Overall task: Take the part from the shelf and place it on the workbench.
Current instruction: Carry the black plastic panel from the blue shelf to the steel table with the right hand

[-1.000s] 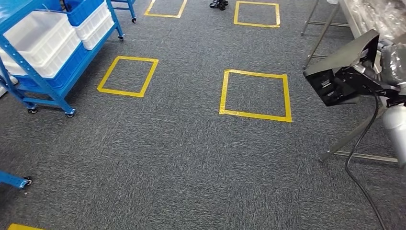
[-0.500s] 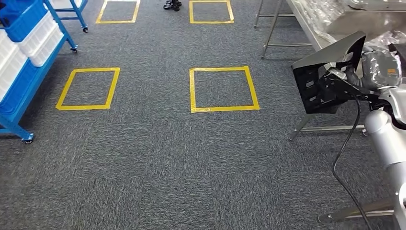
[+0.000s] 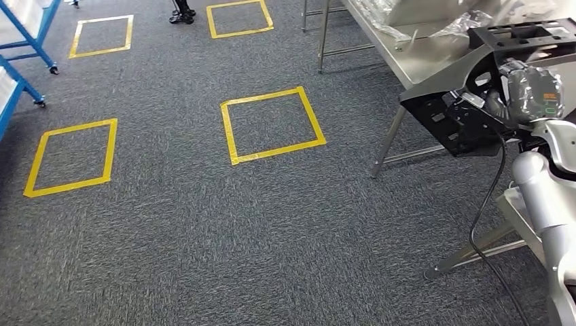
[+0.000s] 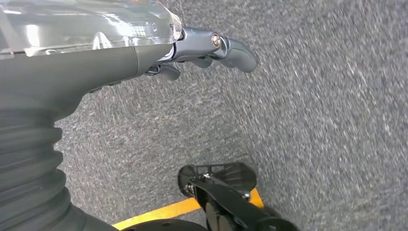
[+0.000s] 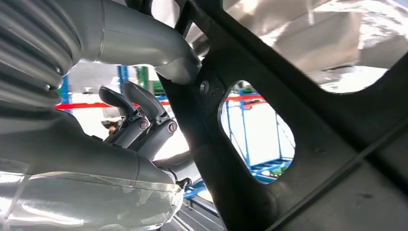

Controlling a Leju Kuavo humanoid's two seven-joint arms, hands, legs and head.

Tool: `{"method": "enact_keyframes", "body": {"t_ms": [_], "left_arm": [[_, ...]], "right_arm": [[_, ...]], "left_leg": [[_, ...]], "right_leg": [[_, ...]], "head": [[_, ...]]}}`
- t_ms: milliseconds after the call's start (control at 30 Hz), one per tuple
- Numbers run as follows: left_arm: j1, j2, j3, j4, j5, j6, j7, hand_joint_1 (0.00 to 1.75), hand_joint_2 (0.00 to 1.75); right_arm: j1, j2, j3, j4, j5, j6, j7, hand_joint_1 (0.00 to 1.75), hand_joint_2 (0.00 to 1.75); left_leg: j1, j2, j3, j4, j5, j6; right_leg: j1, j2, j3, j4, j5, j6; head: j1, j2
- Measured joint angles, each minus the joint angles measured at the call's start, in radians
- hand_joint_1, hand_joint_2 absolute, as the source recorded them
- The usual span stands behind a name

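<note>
The right hand [image 3: 499,102] has its fingers [image 5: 144,108] wrapped around the black part [image 3: 448,112], carried off the floor at three o'clock in the head view. The steel desk [image 3: 401,58] lies just beyond, toward one o'clock (another black frame [image 3: 523,34] already sits there). The left hand [image 4: 211,48] hangs over carpet, holding nothing, fingers loosely apart.
</note>
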Motion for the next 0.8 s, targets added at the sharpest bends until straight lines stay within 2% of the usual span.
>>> {"method": "enact_keyframes", "body": {"t_ms": [33, 67, 133, 167, 200, 233, 267, 300, 333, 367, 433, 467, 500, 533, 567, 600, 633, 667, 700, 733, 800], "left_arm": [[0.000, -0.001, 0.002, 0.000, 0.003, -0.002, 0.004, 0.00, 1.75], [0.000, -0.001, 0.003, 0.000, 0.006, -0.003, 0.008, 0.00, 1.75], [0.000, -0.002, 0.004, 0.001, 0.010, -0.004, 0.014, 0.00, 1.75], [0.000, -0.002, 0.004, 0.001, 0.010, -0.004, 0.016, 0.00, 1.75], [0.000, -0.002, 0.005, 0.002, 0.011, -0.004, 0.017, 0.00, 1.75], [-0.001, -0.002, 0.005, 0.002, 0.011, -0.004, 0.018, 0.00, 1.75], [-0.003, -0.003, 0.005, 0.002, 0.011, -0.004, 0.019, 0.00, 1.75], [-0.005, -0.005, 0.005, 0.002, 0.011, -0.004, 0.020, 0.00, 1.75], [-0.007, -0.007, 0.005, 0.002, 0.011, -0.004, 0.021, 0.00, 1.75], [-0.007, -0.009, 0.005, 0.002, 0.011, -0.004, 0.022, 0.00, 1.75], [-0.006, -0.012, 0.005, 0.003, 0.012, -0.004, 0.024, 0.00, 1.75], [-0.005, -0.012, 0.005, 0.003, 0.013, -0.004, 0.025, 0.00, 1.75], [-0.004, -0.013, 0.005, 0.003, 0.014, -0.004, 0.026, 0.00, 1.75], [-0.005, -0.015, 0.005, 0.003, 0.015, -0.004, 0.027, 0.00, 1.75], [-0.005, -0.017, 0.005, 0.003, 0.016, -0.004, 0.027, 0.00, 1.75], [-0.005, -0.019, 0.005, 0.003, 0.018, -0.004, 0.027, 0.00, 1.75], [-0.006, -0.021, 0.005, 0.003, 0.018, -0.004, 0.027, 0.00, 1.75], [-0.006, -0.023, 0.005, 0.004, 0.019, -0.004, 0.027, 0.00, 1.75], [-0.006, -0.023, 0.005, 0.004, 0.019, -0.004, 0.027, 0.00, 1.75], [-0.007, -0.024, 0.005, 0.005, 0.019, -0.004, 0.027, 0.00, 1.75], [-0.009, -0.025, 0.005, 0.005, 0.018, -0.004, 0.027, 0.00, 1.75]], "right_arm": [[-0.001, 0.005, 0.000, 0.003, 0.006, 0.000, 0.000, 1.75, 1.75], [-0.003, 0.011, 0.000, 0.007, 0.012, 0.001, 0.001, 1.75, 1.75], [-0.012, 0.022, -0.001, 0.013, 0.023, 0.003, 0.003, 1.75, 1.75], [-0.016, 0.029, -0.001, 0.016, 0.026, 0.004, 0.004, 1.75, 1.75], [-0.018, 0.034, -0.001, 0.019, 0.028, 0.006, 0.004, 1.75, 1.75], [-0.020, 0.038, -0.002, 0.022, 0.028, 0.007, 0.004, 1.75, 1.75], [-0.020, 0.039, -0.003, 0.024, 0.029, 0.008, 0.004, 1.75, 1.75], [-0.021, 0.039, -0.006, 0.027, 0.029, 0.009, 0.004, 1.75, 1.75], [-0.025, 0.038, -0.008, 0.030, 0.031, 0.010, 0.004, 1.75, 1.75], [-0.033, 0.038, -0.011, 0.034, 0.034, 0.010, 0.002, 1.75, 1.75], [-0.052, 0.042, -0.013, 0.046, 0.042, 0.010, -0.005, 1.75, 1.75], [-0.059, 0.045, -0.013, 0.054, 0.045, 0.009, -0.009, 1.75, 1.75], [-0.063, 0.047, -0.013, 0.062, 0.048, 0.009, -0.012, 1.75, 1.75], [-0.067, 0.049, -0.013, 0.069, 0.051, 0.009, -0.013, 1.75, 1.75], [-0.074, 0.051, -0.013, 0.076, 0.055, 0.010, -0.014, 1.75, 1.75], [-0.085, 0.053, -0.013, 0.081, 0.059, 0.012, -0.013, 1.75, 1.75], [-0.099, 0.055, -0.013, 0.085, 0.063, 0.016, -0.011, 1.75, 1.75], [-0.115, 0.057, -0.013, 0.089, 0.066, 0.022, -0.008, 1.75, 1.75], [-0.131, 0.059, -0.013, 0.092, 0.069, 0.029, -0.006, 1.75, 1.75], [-0.144, 0.061, -0.013, 0.096, 0.073, 0.035, -0.004, 1.75, 1.75], [-0.163, 0.064, -0.013, 0.103, 0.079, 0.041, -0.001, 1.75, 1.75]], "left_leg": [[0.000, -0.002, -0.001, -0.006, 0.018, 0.002], [0.000, -0.008, 0.016, -0.053, 0.053, 0.006], [0.001, -0.050, 0.076, -0.195, 0.125, 0.015], [0.001, -0.070, 0.099, -0.247, 0.144, 0.018], [0.001, -0.082, 0.110, -0.275, 0.150, 0.020], [-0.001, -0.080, 0.113, -0.281, 0.148, 0.022], [-0.002, -0.067, 0.115, -0.286, 0.152, 0.026], [-0.002, -0.055, 0.117, -0.294, 0.158, 0.031], [-0.002, -0.042, 0.119, -0.304, 0.165, 0.037], [-0.002, -0.028, 0.121, -0.314, 0.171, 0.043], [-0.004, -0.002, 0.121, -0.322, 0.176, 0.049], [-0.005, 0.012, 0.121, -0.321, 0.176, 0.050], [-0.005, 0.025, 0.120, -0.320, 0.175, 0.049], [-0.005, 0.039, 0.120, -0.319, 0.173, 0.048], [-0.004, 0.052, 0.121, -0.317, 0.170, 0.046], [-0.003, 0.064, 0.121, -0.313, 0.166, 0.042], [-0.005, 0.075, 0.121, -0.308, 0.162, 0.038], [-0.008, 0.085, 0.121, -0.303, 0.157, 0.033], [-0.011, 0.095, 0.123, -0.299, 0.152, 0.027], [-0.014, 0.105, 0.124, -0.298, 0.149, 0.022], [-0.013, 0.121, 0.128, -0.296, 0.142, 0.011]], "right_leg": [[0.002, 0.015, 0.000, 0.002, 0.000, 0.000], [0.002, 0.030, 0.000, 0.004, 0.000, 0.000], [0.001, 0.058, -0.003, 0.009, 0.000, 0.003], [0.000, 0.071, -0.006, 0.011, 0.002, 0.007], [-0.002, 0.084, -0.010, 0.012, 0.004, 0.012], [-0.005, 0.097, -0.014, 0.011, 0.008, 0.020], [-0.007, 0.110, -0.017, 0.007, 0.013, 0.028], [-0.009, 0.110, -0.021, 0.007, 0.014, 0.034], [-0.008, 0.092, -0.028, 0.016, 0.006, 0.039], [-0.006, 0.062, -0.045, 0.046, -0.014, 0.041], [-0.004, -0.006, -0.100, 0.164, -0.078, 0.046], [-0.006, -0.021, -0.130, 0.230, -0.105, 0.050], [-0.008, -0.027, -0.148, 0.272, -0.115, 0.053], [-0.011, -0.031, -0.149, 0.279, -0.108, 0.057], [-0.014, -0.037, -0.129, 0.245, -0.085, 0.060], [-0.015, -0.053, -0.091, 0.178, -0.052, 0.062], [-0.013, -0.080, -0.052, 0.108, -0.029, 0.061], [-0.010, -0.103, -0.022, 0.052, -0.012, 0.056], [-0.006, -0.118, -0.006, 0.021, -0.006, 0.049], [-0.002, -0.120, -0.004, 0.014, -0.009, 0.040], [-0.002, -0.093, -0.006, 0.013, -0.006, 0.026]], "head": [[0.000, 0.000], [0.000, 0.000], [0.000, 0.000], [0.000, 0.000], [0.000, 0.000], [0.000, 0.000], [0.000, 0.000], [0.000, 0.000], [0.001, 0.000], [0.002, 0.000], [0.004, 0.000], [0.004, 0.000], [0.005, 0.000], [0.005, 0.000], [0.005, 0.000], [0.005, 0.000], [0.005, 0.000], [0.005, 0.000], [0.005, 0.000], [0.005, 0.000], [0.004, 0.000]]}}
